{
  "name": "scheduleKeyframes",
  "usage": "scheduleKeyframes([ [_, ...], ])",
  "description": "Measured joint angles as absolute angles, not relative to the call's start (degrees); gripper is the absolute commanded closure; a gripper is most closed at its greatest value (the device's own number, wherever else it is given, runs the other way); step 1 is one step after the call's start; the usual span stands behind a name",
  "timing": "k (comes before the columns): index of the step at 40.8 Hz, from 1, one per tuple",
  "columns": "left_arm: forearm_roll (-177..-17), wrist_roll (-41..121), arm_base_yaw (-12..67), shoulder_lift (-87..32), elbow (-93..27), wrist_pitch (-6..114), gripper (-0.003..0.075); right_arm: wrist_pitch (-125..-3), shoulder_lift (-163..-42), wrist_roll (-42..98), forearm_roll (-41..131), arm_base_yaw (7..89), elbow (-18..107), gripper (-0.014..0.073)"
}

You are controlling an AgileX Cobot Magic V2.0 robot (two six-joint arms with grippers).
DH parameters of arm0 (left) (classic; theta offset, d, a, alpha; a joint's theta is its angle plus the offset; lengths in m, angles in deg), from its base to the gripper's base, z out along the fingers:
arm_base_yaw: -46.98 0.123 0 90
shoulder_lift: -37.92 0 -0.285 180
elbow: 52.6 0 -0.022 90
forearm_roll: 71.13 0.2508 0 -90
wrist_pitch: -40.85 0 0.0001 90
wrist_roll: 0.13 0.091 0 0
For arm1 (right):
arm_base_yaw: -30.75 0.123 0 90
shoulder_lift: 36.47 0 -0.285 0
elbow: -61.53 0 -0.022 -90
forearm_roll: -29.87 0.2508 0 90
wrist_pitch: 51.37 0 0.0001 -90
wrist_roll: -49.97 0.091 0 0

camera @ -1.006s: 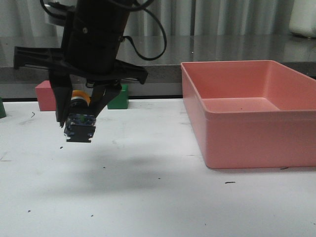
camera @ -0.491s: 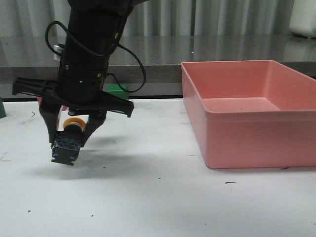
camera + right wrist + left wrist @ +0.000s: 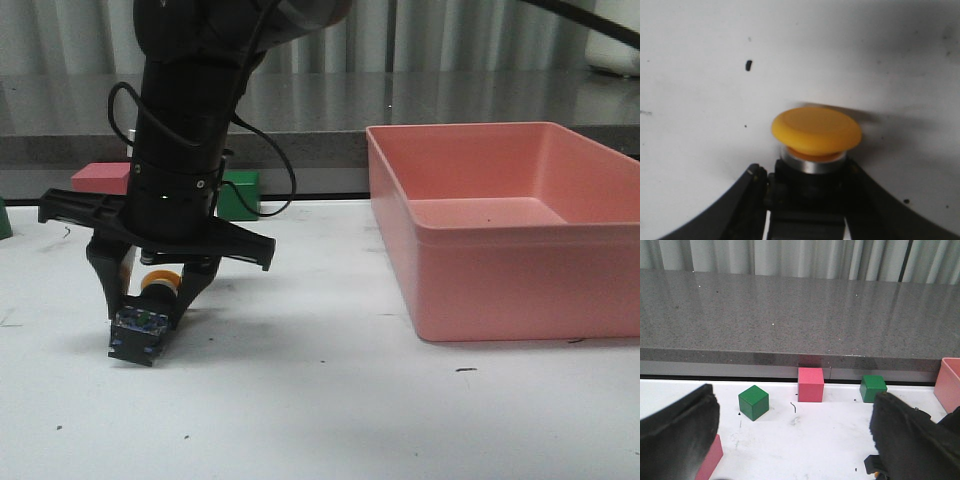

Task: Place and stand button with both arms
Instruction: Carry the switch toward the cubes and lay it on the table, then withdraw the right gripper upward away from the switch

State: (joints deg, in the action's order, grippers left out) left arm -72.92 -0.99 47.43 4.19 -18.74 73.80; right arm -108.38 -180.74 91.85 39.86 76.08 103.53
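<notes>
Placement stage, standing not yet complete. The button (image 3: 146, 315) is clamped between the closed fingers of the right end effector (image 3: 145, 322), which grips its black body from both sides; the front view shows the arm reaching down to the near-left part of the white desk (image 3: 350, 400), well apart from the pink tray (image 3: 500, 290). The button hangs tilted, not upright; its translucent base is the lowest part and points down toward the desk, while the yellow cap sits higher, close under the end effector's cross-bar. The base is at or just above the desk surface, with its shadow directly beneath; whether the two touch cannot be told from these views. In the right wrist view the yellow cap and pale collar project clear of the fingers, with bare desk behind them, so the hold appears to be on the body alone. The left end effector (image 3: 792, 437) is spread wide with nothing between its fingers; its camera looks across the desk toward two green cubes (image 3: 753, 402) and a pink cube (image 3: 811, 384) along the far edge. Judged from this state, the carrying is largely finished; what is left is to set the base down, bring the button upright, most likely with the left arm's help as the task requires, and let go without tipping it; the broad cap over a narrower body suggests that it could topple easily.
</notes>
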Motion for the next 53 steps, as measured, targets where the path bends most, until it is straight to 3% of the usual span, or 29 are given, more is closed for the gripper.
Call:
scheduleKeyframes([
  [4,-72.9,-1.0,47.4,4.2,-18.7,73.8,0.0122,-108.7,-180.8,91.9,40.0,76.1,103.5,0.0103],
  [14,-72.9,-1.0,47.4,4.2,-18.7,73.8,0.0122,-110.4,-180.8,91.4,40.0,76.1,106.2,0.0101],
  [22,-72.9,-1.0,47.4,4.2,-18.7,73.8,0.0122,-113.2,-177.1,80.5,39.6,76.1,106.9,0.0101],
  [41,-72.9,-1.0,47.4,4.2,-18.7,73.8,0.0122,-122.4,-156.5,46.9,38.5,76.1,107.2,0.0102],
  [53,-72.9,-1.0,47.4,4.2,-18.7,73.8,0.0122,-123.1,-145.0,43.4,34.6,76.1,102.5,0.0102],
])
